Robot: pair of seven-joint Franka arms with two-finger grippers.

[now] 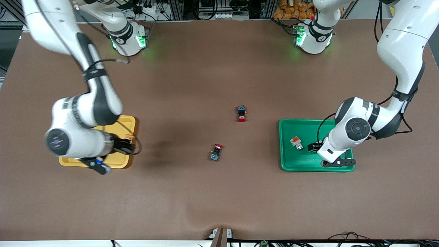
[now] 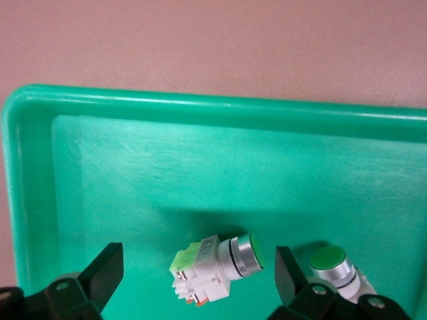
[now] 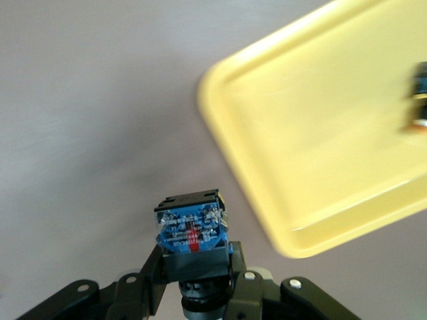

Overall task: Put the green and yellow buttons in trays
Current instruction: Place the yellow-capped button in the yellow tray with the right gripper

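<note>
Currently the left gripper (image 2: 193,280) hangs above the green tray (image 1: 287,161), jaws apart over a green-capped button (image 2: 217,265); a second green button (image 2: 331,264) lies just beside it. The right gripper (image 3: 193,293), over the desk (image 1: 219,192) at the yellow tray's (image 3: 320,147) edge, is clamped on a blue-backed button (image 3: 191,227). Two red-capped switches (image 1: 241,113) lie mid-desk.

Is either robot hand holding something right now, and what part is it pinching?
The right gripper pinches a button by its dark body, blue end outward. The left gripper holds nothing; its jaws are open over the green tray.
</note>
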